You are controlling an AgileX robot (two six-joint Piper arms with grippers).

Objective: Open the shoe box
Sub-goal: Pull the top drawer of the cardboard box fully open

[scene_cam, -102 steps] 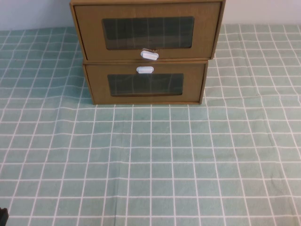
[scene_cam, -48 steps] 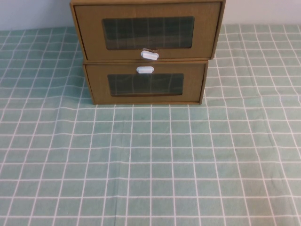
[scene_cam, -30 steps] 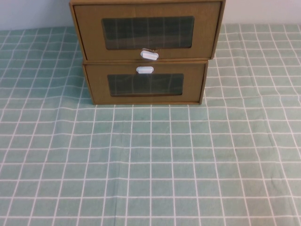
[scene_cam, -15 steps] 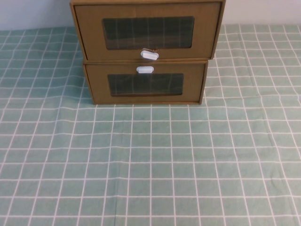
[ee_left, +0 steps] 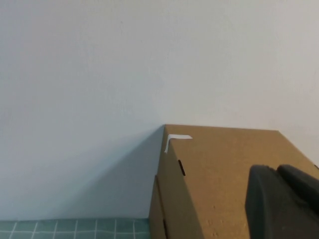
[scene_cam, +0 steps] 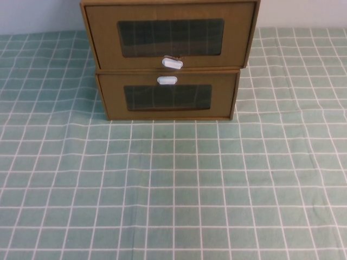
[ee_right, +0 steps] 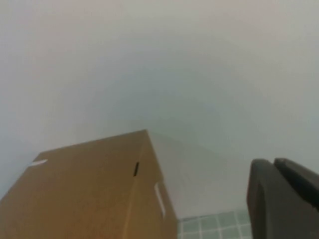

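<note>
Two brown shoe boxes are stacked at the far middle of the table, the upper box (scene_cam: 169, 35) on the lower box (scene_cam: 168, 97). Each has a dark window and a white handle, the upper handle (scene_cam: 172, 63) and the lower handle (scene_cam: 167, 80). Both fronts are closed. Neither arm shows in the high view. In the left wrist view my left gripper (ee_left: 275, 169) is shut and holds nothing, with the box stack (ee_left: 224, 179) some way ahead. My right gripper (ee_right: 273, 162) is also shut and holds nothing, looking at the box stack (ee_right: 94, 184) from the other side.
A green checked tablecloth (scene_cam: 173, 189) covers the table in front of the boxes and on both sides. A pale wall (ee_left: 99, 74) stands right behind the stack.
A small dark tip at the lower left corner of the high view, seen over three seconds ago, is gone. The boxes have not moved.
</note>
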